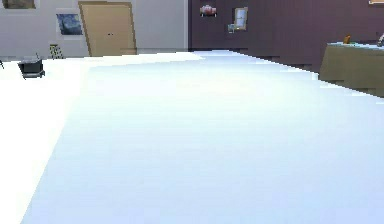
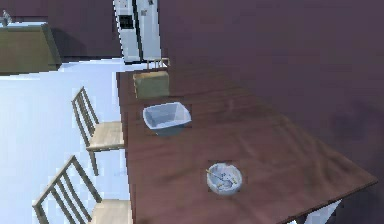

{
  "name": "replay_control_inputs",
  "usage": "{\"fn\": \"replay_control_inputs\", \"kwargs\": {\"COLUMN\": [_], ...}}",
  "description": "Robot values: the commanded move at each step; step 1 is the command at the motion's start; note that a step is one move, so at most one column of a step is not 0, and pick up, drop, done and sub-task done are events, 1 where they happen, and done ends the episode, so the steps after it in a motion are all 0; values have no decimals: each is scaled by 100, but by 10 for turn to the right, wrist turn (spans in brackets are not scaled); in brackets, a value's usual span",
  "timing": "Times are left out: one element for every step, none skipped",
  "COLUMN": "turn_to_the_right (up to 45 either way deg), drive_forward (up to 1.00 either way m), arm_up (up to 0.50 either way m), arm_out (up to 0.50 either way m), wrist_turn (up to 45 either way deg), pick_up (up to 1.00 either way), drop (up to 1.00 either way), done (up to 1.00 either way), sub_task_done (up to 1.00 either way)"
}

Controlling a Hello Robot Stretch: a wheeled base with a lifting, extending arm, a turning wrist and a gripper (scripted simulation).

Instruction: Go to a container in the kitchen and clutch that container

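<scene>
Round dish (image 2: 224, 179): nearest, on the brown table (image 2: 280, 150).
Container (image 2: 166, 117): pale square bowl, farther along the same tabletop.
Gripper: state cannot be told.
Progress: approach apparently complete; reach and grasp remain.

Home kitchen-dining room, white fridge (image 2: 138, 28), wooden dining table (image 2: 270, 120), slatted chairs (image 2: 95, 125), panelled door (image 1: 108, 28)
</scene>
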Motion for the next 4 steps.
{"fn": "replay_control_inputs", "kwargs": {"turn_to_the_right": [0,0,0,0], "drive_forward": [0,0,0,0], "arm_up": [50,38,0,0], "arm_out": [0,0,50,0], "wrist_turn": [0,0,0,450], "pick_up": [0,0,0,0], "drop": [0,0,0,0], "done": [0,0,0,0], "sub_task_done": [0,0,0,0]}}
